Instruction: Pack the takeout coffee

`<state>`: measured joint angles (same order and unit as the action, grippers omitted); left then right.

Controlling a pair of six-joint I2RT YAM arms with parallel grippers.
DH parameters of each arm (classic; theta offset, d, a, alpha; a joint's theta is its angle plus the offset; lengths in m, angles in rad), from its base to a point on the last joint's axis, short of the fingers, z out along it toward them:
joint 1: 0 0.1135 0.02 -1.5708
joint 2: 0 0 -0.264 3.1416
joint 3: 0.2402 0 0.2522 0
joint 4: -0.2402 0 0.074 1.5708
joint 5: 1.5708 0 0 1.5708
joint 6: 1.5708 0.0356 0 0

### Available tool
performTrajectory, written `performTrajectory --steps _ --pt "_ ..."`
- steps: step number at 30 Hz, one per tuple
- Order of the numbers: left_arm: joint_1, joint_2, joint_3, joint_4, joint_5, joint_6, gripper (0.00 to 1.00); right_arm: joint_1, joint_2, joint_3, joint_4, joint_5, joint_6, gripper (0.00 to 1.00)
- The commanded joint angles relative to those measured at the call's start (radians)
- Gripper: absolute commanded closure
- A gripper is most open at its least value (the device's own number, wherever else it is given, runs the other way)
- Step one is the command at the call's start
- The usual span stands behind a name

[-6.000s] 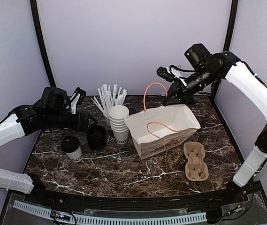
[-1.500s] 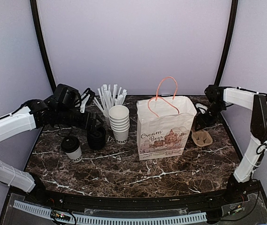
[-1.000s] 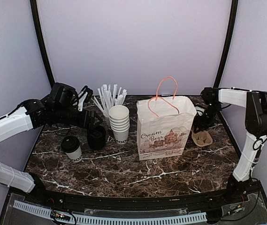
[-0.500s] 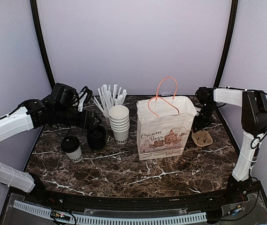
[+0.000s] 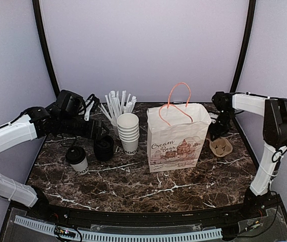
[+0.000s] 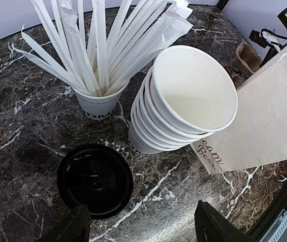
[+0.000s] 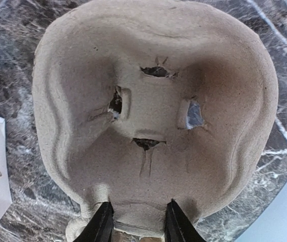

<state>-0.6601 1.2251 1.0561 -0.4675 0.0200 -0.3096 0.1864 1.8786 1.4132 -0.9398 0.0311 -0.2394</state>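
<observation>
Though near, coffee (image 5: pixel 76 160) apart from left gripper (image 5: pixel 98 132)

Left gripper (image 6: pixel 143 228) wide, right gripper (image 7: pixel 137 225) tight.

Left to right: takeout coffee (image 5: pixel 76 160), lids (image 5: pixel 103 147), cup stack (image 5: pixel 128 132), bag (image 5: pixel 176 138), carrier (image 5: pixel 221 146).

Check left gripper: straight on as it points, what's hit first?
The left gripper probably meets the lids first, ahead of one finger; the cup stack stands just beyond. Depth unclear.
</observation>
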Motion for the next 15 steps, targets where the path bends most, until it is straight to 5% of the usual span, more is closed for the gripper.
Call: performTrajectory --steps 1,15 --pt "0.002 -0.013 0.031 -0.009 0.001 0.006 0.26 -0.025 -0.103 0.011 -0.036 -0.017 -0.037 0.66" --pt "-0.005 -0.011 0.14 0.204 0.211 0.037 0.26 -0.074 -0.441 0.09 -0.007 -0.328 -0.189 0.63"
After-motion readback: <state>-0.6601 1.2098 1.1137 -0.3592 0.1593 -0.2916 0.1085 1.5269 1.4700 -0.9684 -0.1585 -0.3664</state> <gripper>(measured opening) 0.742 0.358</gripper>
